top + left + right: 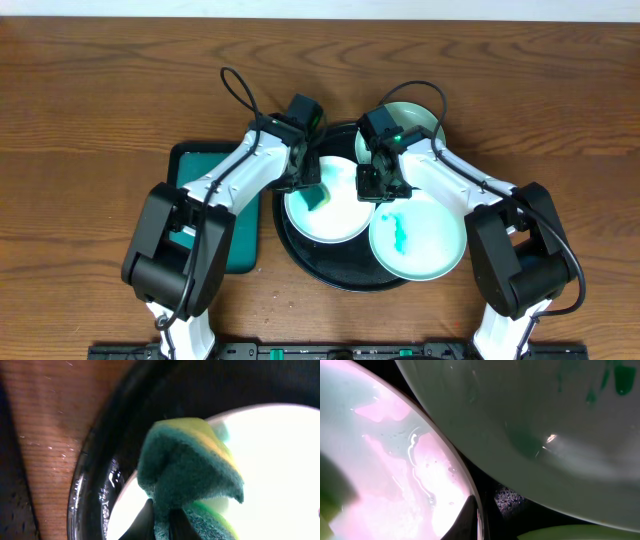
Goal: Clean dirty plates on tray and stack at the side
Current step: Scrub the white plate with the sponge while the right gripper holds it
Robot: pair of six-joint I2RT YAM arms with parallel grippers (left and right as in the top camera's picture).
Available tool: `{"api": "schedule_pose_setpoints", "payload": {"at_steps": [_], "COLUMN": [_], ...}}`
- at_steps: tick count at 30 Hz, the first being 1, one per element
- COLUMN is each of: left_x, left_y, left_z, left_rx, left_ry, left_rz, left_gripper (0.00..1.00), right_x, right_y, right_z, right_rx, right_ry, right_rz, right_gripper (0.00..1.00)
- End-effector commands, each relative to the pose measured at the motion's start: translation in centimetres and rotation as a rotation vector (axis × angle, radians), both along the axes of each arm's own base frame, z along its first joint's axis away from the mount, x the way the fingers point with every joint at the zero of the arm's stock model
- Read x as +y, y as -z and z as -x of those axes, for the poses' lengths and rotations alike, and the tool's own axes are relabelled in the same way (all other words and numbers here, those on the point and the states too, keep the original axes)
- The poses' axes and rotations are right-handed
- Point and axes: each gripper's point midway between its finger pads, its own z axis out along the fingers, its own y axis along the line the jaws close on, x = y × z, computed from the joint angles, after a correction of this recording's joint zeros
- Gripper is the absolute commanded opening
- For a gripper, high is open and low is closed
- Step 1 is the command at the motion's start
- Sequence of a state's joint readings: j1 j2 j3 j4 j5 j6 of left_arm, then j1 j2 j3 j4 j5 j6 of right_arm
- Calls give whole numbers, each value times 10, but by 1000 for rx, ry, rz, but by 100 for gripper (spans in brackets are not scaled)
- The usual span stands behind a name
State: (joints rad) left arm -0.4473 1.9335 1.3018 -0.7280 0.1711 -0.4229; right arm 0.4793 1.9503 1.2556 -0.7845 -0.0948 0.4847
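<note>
Black tray (305, 262) at mid-table holds the white plate (340, 225) and a mint plate (435, 250) with a teal smear; a second mint plate (415, 118) lies at its far edge. Your left gripper (316, 190) is clamped on a green-and-yellow sponge (190, 465) resting on the white plate. Your right gripper (378, 188) has its jaws pinched together on that plate's rim.
</note>
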Motion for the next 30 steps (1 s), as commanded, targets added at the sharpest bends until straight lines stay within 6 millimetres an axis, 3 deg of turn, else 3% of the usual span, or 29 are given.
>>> {"api": "schedule_pose_setpoints", "payload": {"at_steps": [1, 8, 12, 14, 16, 19, 24, 27, 30], "left_x": [-6, -46, -42, -34, -21, 18, 85, 112, 133], "left_y": [20, 2, -6, -19, -39, -75, -127, -140, -140], "left_z": [40, 55, 41, 29, 19, 10, 27, 39, 48], "left_rx": [157, 206, 145, 83, 11, -115, -236, -234, -187], "left_ry": [174, 274, 240, 211, 172, 60, -83, -137, -178], "left_rz": [87, 353, 318, 266, 193, 10, -245, -313, -343], "left_gripper": [7, 7, 7, 7, 7, 7, 7, 7, 7], "right_x": [-17, -18, -19, -19, -19, -19, -3, 8, 15], "right_y": [22, 22, 22, 22, 22, 22, 21, 20, 17], "right_z": [15, 18, 19, 20, 20, 20, 16, 10, 6], "right_rx": [55, 65, 71, 73, 76, 74, 69, 49, 41], "right_ry": [-11, -12, -12, -12, -12, -12, -15, -19, -21], "right_rz": [97, 103, 105, 107, 108, 107, 20, -34, -71], "right_gripper": [1, 1, 1, 1, 1, 1, 1, 1, 1]}}
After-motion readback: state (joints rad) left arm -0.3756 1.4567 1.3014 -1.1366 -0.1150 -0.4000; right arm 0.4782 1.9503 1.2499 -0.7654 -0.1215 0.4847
